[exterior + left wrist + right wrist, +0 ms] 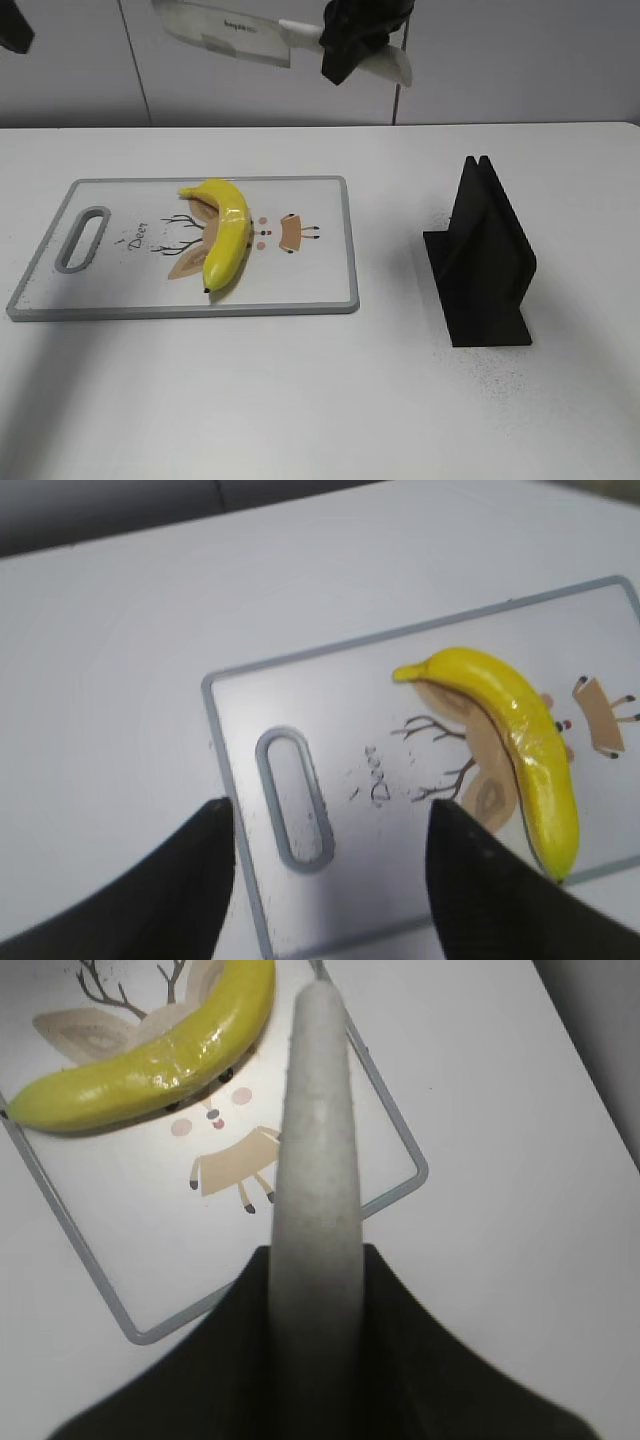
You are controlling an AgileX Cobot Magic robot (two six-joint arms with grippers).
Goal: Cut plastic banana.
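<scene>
Right gripper (352,45) sits way up at the top centre of the exterior view, clamped around the white handle of a knife (235,30), with the blade sticking out to the left, roughly level. From the right wrist view the handle (318,1160) runs straight up the middle of the frame between the dark jaws. Left gripper (330,870) has its two black fingers spread apart with nothing between them, at the bottom of the left wrist view, above the handle-slot end of the cutting board (300,710).

Banana (226,231) lies on the cutting board (320,290) at centre left of the exterior view, well below the knife and slightly left of the gripper, curving from upper left down to lower middle of the board, over a little deer drawing (180,245).

Board rests on a plain white table (300,400). A black knife stand (485,260) is on the right, well apart from the board. Grey wall behind.
</scene>
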